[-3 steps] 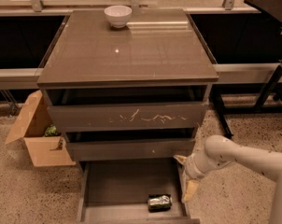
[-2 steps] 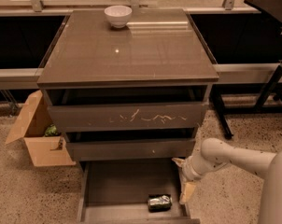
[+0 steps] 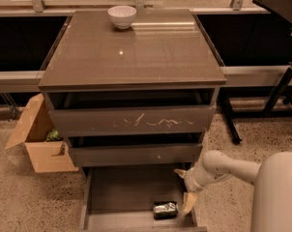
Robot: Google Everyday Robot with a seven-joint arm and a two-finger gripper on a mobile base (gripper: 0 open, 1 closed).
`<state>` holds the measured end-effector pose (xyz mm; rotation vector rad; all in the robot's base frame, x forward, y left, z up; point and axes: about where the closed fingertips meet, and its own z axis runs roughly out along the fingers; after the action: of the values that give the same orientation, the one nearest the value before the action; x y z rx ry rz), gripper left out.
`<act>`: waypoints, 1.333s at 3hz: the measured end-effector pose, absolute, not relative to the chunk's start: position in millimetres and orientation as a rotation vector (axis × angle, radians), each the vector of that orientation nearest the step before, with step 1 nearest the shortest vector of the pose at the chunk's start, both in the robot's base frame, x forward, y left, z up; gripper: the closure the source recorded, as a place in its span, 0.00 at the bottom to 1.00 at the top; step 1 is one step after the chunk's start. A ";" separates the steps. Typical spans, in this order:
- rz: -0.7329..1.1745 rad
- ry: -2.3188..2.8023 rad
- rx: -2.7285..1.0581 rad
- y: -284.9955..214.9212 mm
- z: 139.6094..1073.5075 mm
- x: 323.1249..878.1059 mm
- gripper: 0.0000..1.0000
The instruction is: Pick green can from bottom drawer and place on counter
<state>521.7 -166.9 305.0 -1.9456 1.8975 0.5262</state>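
Note:
The green can lies on its side in the open bottom drawer, near its front right corner. My gripper reaches in from the right, at the drawer's right edge, just right of and slightly above the can. Its cream fingers are spread apart and hold nothing; the lower one points down beside the can. The counter is the cabinet's glossy grey-brown top.
A white bowl stands at the back of the counter. The scratched upper drawer and the middle drawer are slightly open above the bottom one. An open cardboard box sits on the floor to the left. Black table legs stand at right.
My arm has shifted a little to the left and down, bringing the gripper closer to the can. The can has not moved.

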 end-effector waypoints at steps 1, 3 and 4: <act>0.530 1.900 -1.949 -162.0 285.3 523.5 0.00; 0.579 1.918 -1.973 -146.1 239.8 528.4 0.00; 0.597 1.863 -1.969 -129.7 200.6 535.9 0.00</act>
<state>535.9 -129.7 200.6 -1.9687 1.8634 0.5972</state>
